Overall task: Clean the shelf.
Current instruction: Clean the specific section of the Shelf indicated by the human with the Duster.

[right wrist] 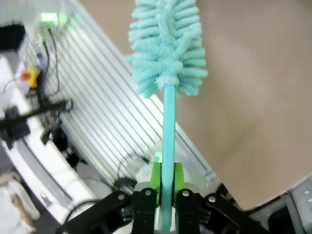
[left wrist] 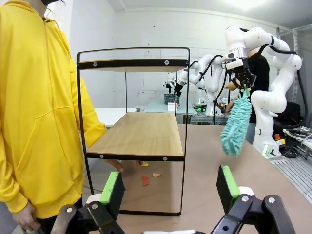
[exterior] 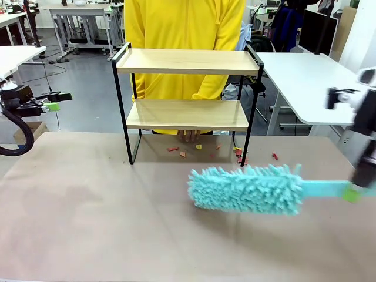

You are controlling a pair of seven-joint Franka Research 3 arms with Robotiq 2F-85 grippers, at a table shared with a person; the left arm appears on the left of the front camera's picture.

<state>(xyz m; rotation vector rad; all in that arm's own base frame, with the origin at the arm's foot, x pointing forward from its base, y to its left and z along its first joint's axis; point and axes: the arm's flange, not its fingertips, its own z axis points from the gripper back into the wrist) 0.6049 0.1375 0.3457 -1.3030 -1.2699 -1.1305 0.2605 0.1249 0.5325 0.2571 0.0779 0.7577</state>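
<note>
Front view: the shelf [exterior: 188, 61] stands upright at the far middle of the brown table [exterior: 88, 205], directly before a person in a yellow hoodie [exterior: 182, 23], whose hand [exterior: 189, 136] rests on the table behind the lower board. Both boards are bare; small red, orange and yellow scraps [exterior: 182, 154] lie scattered on the table beneath the frame and just to its right. The right gripper [exterior: 353, 193] is clamped on the handle of a turquoise fluffy duster [exterior: 247, 188], whose head lies level over the table near the shelf's front right leg (whether it touches the table cannot be told). The left gripper [exterior: 56, 101] hangs well apart at the left edge, its green-padded fingers [left wrist: 113, 191] spread wide, holding nothing.
</note>
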